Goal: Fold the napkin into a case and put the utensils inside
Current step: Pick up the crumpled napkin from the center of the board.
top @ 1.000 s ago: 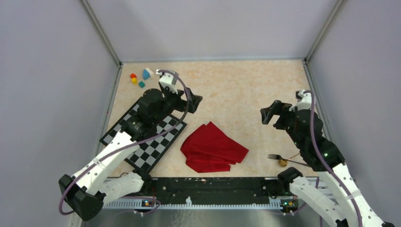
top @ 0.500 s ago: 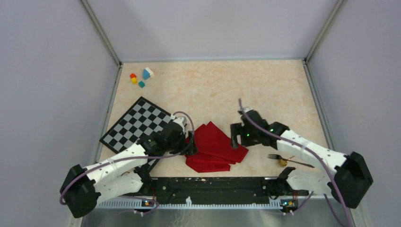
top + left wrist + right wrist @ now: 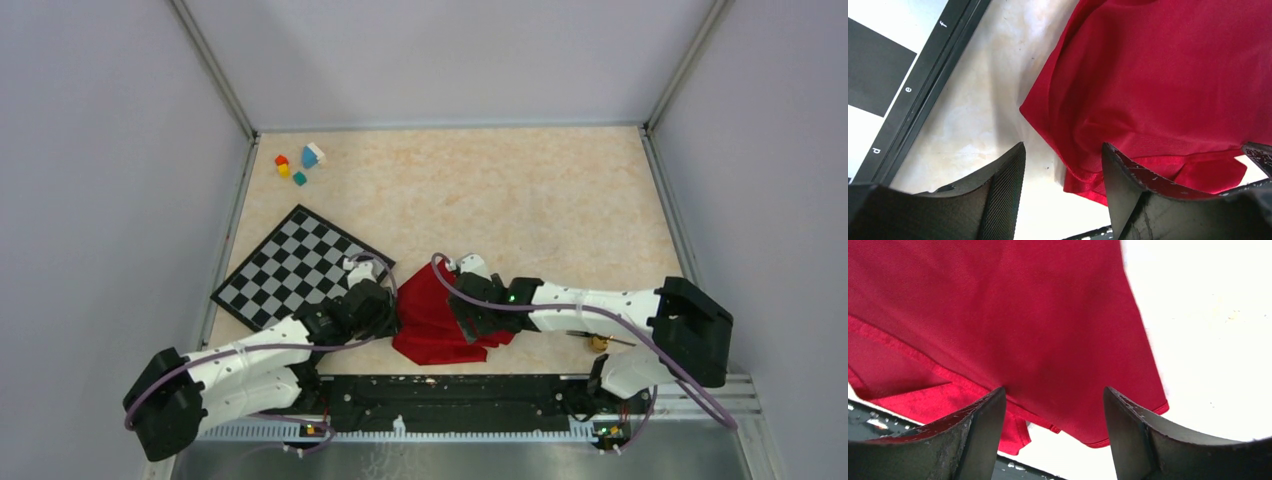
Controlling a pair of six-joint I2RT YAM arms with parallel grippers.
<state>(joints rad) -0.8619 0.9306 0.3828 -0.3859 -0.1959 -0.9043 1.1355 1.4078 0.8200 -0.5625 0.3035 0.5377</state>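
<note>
On the tabletop [image 3: 520, 190] we see the checkered mat [image 3: 290, 265] at left and, just beside it, the crumpled red napkin [image 3: 430, 325] near the front edge. The left pincer [image 3: 1063, 150] straddles the napkin's left hem, released. The right pincer [image 3: 1054, 392] is spread over its right side, grasping nothing. The utensils [image 3: 600, 342] lie further right.

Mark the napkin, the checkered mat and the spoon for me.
napkin [image 3: 430, 330]: top view, middle of the red cloth.
checkered mat [image 3: 293, 265]: top view, centre of the board.
spoon [image 3: 599, 344]: top view, its gold bowl.

checkered mat [image 3: 295, 262] close left of napkin [image 3: 425, 330], open tabletop [image 3: 520, 190] beyond
</note>
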